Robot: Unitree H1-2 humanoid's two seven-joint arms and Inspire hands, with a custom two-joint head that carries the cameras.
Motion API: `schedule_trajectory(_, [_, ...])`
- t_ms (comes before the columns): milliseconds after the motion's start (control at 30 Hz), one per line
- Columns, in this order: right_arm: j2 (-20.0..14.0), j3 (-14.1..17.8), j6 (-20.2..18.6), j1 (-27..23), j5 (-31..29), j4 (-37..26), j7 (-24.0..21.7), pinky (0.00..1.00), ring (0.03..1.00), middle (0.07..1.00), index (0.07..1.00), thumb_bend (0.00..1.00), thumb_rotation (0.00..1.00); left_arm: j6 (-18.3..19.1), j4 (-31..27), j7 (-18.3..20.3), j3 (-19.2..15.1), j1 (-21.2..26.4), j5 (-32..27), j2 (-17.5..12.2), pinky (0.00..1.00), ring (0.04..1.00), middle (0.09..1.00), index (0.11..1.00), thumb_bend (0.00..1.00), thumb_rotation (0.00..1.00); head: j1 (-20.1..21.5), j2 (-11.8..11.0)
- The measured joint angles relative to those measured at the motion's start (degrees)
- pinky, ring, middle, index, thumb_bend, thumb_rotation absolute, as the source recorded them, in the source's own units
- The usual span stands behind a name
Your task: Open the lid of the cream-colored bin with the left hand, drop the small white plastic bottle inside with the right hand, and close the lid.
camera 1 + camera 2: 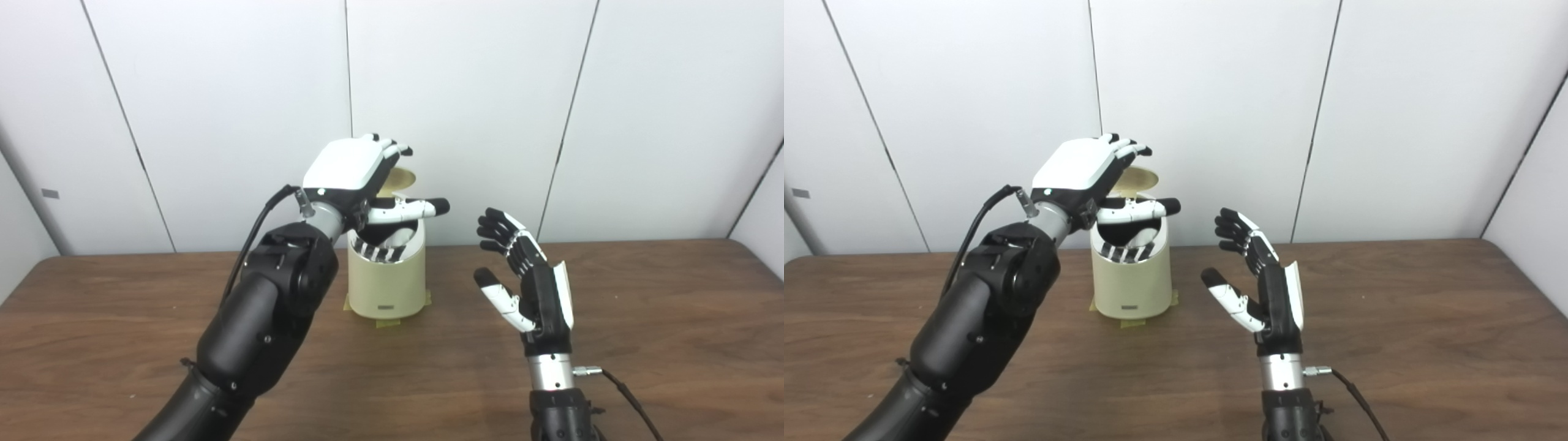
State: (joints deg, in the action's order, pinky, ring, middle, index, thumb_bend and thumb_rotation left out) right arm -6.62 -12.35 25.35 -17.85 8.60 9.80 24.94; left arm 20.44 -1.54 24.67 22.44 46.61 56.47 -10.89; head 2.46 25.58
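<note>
Your left hand [352,168] is above the cream-colored bin [386,282], palm down, with its fingers [392,147] spread against the raised lid [401,179] and its thumb across the opening; it grips nothing, the lid stands open by itself. Your right hand [527,282] is just beside the bin on its right, upright, fingers apart and empty. The small white plastic bottle I cannot see for sure: something white shows inside the opening under the thumb, and it may be the bottle, so I judge the drop is done and closing remains. The risk is here: if you push the left hand down fast, the lid can fall hard or catch the thumb. The bin seems taped to the table [122,306], so it probably will not tip.
</note>
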Motion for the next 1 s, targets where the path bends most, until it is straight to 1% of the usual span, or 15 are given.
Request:
schedule_trajectory(67, [0.0,-0.01,0.0,0.0,0.24,0.05,0.01,0.69,0.756,0.779,0.806,0.56,0.66,0.0,0.0,-0.29,0.0,-0.28,0.07,0.02,1.0,0.976,0.875,0.851,0.81,1.0,-0.09,-0.09])
schedule_trajectory(200, [0.03,0.01,0.0,0.0,0.57,0.09,0.01,0.69,0.758,0.781,0.804,0.56,0.65,0.01,-0.05,-1.49,-0.06,-1.61,0.69,0.1,1.0,0.927,0.788,0.753,0.83,1.0,0.09,0.26])
schedule_trajectory(267, [0.11,0.11,0.0,0.0,0.58,0.09,0.02,0.69,0.757,0.78,0.804,0.56,0.65,-0.01,-0.49,-1.59,-0.19,-2.3,0.67,0.13,1.0,0.91,0.757,0.74,0.83,1.0,0.09,0.44])
schedule_trajectory(367, [0.34,0.16,0.0,0.0,0.78,0.09,0.03,0.69,0.756,0.779,0.806,0.56,0.65,-0.01,-1.36,-1.24,-0.14,-2.68,0.68,0.09,1.0,0.897,0.77,0.745,0.81,1.0,0.09,0.44])
schedule_trajectory(500, [0.48,0.29,0.0,0.0,0.92,0.11,0.03,0.69,0.754,0.778,0.804,0.56,0.65,-0.46,-1.98,-1.22,-0.07,-3.89,0.64,0.1,1.0,0.907,0.797,0.756,0.8,1.0,0.18,0.44])
schedule_trajectory(633, [0.57,0.49,0.0,0.0,0.94,0.11,0.02,0.69,0.756,0.781,0.806,0.56,0.65,-1.32,-2.09,-1.23,-0.05,-4.77,0.08,0.09,1.0,0.905,0.791,0.755,0.81,1.0,0.44,0.7])
schedule_trajectory(733, [0.86,0.72,0.0,0.0,1.22,0.11,-0.01,0.68,0.756,0.781,0.805,0.56,0.64,-1.39,-2.25,-1.22,-0.05,-5.42,-0.56,0.11,1.0,0.908,0.804,0.769,0.8,1.0,0.53,0.79])
schedule_trajectory(1000, [1.5,1.86,0.0,0.0,1.84,0.12,-0.32,0.68,0.757,0.782,0.807,0.56,0.64,-1.92,-2.52,-1.22,0.57,-9.06,-1.39,0.13,1.0,0.896,0.795,0.749,0.79,1.0,0.79,1.14])
